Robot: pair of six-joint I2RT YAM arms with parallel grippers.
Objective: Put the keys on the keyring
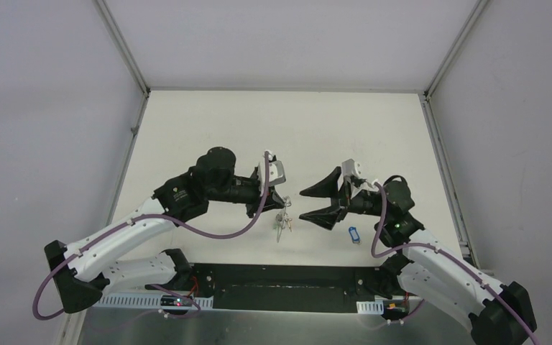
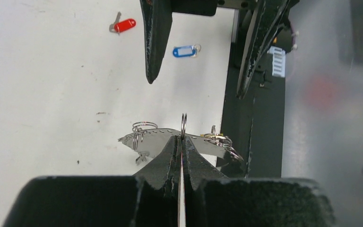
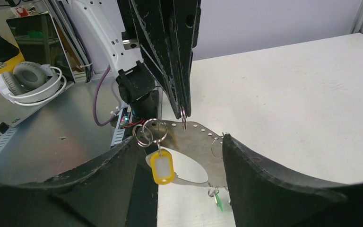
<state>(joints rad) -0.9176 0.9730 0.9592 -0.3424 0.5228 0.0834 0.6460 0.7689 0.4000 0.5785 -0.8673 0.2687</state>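
Note:
The keyring [image 1: 282, 221] is a thin grey metal hoop [image 3: 194, 151] with small holes and silver split rings along its rim. It hangs well above the table. My left gripper [image 2: 183, 138] is shut on one upright split ring [image 2: 183, 124] at the hoop's top edge [image 2: 156, 137]. A yellow-tagged key [image 3: 162, 166] and a green-tagged one [image 3: 219, 202] hang from the hoop. My right gripper [image 1: 302, 205] stands open facing the hoop, one finger on each side and nothing held. A blue-tagged key [image 1: 354, 234] and a red-tagged key [image 2: 124, 24] lie loose on the table.
A black base strip [image 1: 287, 277] runs along the near table edge between the arms. Metal rails [image 1: 442, 154] border the white table on both sides. Off the table, headphones [image 3: 26, 78] sit on a cluttered bench.

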